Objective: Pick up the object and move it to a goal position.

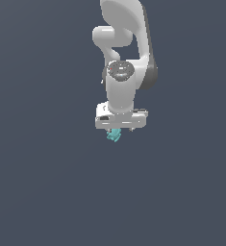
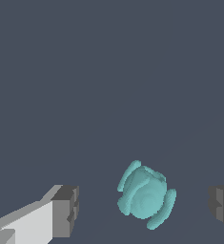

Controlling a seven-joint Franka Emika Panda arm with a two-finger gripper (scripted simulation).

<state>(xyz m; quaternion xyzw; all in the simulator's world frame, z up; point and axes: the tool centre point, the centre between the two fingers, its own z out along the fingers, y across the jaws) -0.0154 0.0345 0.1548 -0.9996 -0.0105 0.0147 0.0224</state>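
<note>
The object (image 1: 114, 135) is a tiny teal lumpy item lying on the dark grey floor, just under the white gripper bar in the exterior view. In the wrist view the object (image 2: 146, 195) lies between my two fingers, with a clear gap on each side. My gripper (image 2: 143, 209) is open around it, not touching it. One grey fingertip (image 2: 66, 209) shows in full; the other fingertip (image 2: 222, 206) is cut off by the frame edge. In the exterior view the gripper (image 1: 119, 129) hangs straight down over the object and its fingers are mostly hidden by the bar.
The white arm (image 1: 124, 57) rises above the gripper toward the top of the exterior view. The dark grey floor (image 1: 47, 182) is plain all around. No goal marker shows.
</note>
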